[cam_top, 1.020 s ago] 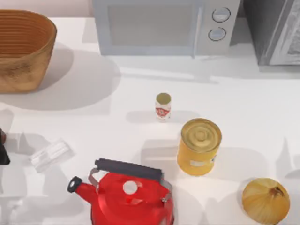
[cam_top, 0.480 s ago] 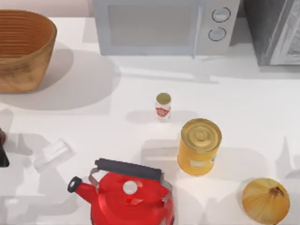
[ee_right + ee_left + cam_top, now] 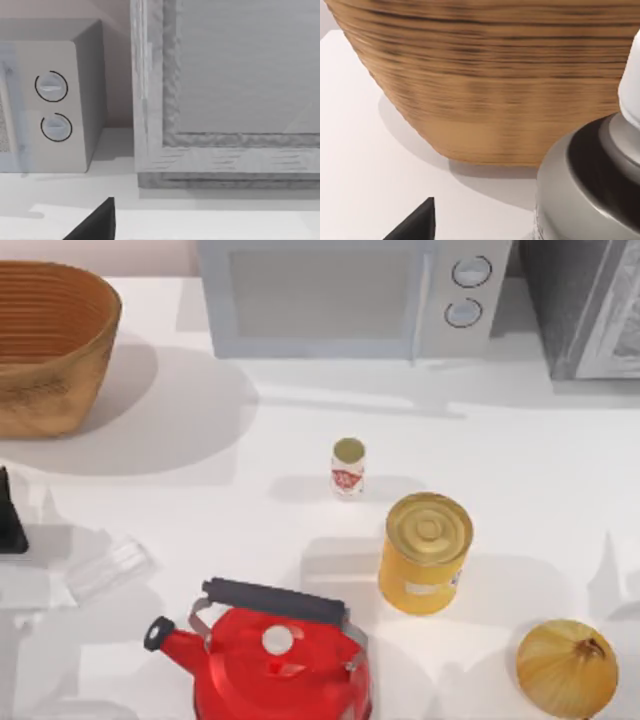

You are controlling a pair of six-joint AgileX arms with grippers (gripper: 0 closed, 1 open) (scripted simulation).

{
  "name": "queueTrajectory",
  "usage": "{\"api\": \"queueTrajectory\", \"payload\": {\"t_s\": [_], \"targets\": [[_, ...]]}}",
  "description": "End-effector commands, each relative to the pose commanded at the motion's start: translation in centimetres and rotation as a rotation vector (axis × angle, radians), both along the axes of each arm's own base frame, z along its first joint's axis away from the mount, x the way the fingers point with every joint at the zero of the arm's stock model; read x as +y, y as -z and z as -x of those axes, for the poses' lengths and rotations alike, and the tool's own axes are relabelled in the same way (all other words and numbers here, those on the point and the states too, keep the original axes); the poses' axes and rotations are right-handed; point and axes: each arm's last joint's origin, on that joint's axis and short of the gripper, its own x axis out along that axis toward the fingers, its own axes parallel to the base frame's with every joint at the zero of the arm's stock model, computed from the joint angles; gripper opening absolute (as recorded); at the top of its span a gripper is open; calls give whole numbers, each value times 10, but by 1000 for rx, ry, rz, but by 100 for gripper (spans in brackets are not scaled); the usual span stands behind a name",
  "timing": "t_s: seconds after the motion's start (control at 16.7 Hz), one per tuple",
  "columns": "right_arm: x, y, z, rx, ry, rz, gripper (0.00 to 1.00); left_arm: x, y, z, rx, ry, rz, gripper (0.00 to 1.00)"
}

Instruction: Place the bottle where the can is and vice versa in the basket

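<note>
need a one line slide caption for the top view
Bottle and can stand side by side mid-table, the basket far left, left gripper at the left edge.

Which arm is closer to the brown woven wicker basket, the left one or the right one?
Left. The left gripper is just below the brown woven wicker basket at the table's left edge; the right wrist camera faces the grey microwave, far away.

Brown ribbed basket [image 3: 50,340], yellow-orange can [image 3: 424,553], red-label white bottle [image 3: 347,468].
</note>
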Motion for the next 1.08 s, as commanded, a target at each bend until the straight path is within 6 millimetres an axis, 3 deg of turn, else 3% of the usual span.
{"api": "queueTrajectory", "payload": {"t_s": [0.18, 0.42, 1.08], "targets": [[0, 0, 0, 0, 0, 0, 100, -3, 5, -14, 1, 0, 0, 100], [0, 0, 0, 0, 0, 0, 100, -3, 6, -15, 0, 0, 0, 100], [0, 0, 0, 0, 0, 0, 100, -3, 6, -15, 0, 0, 0, 17]]}}
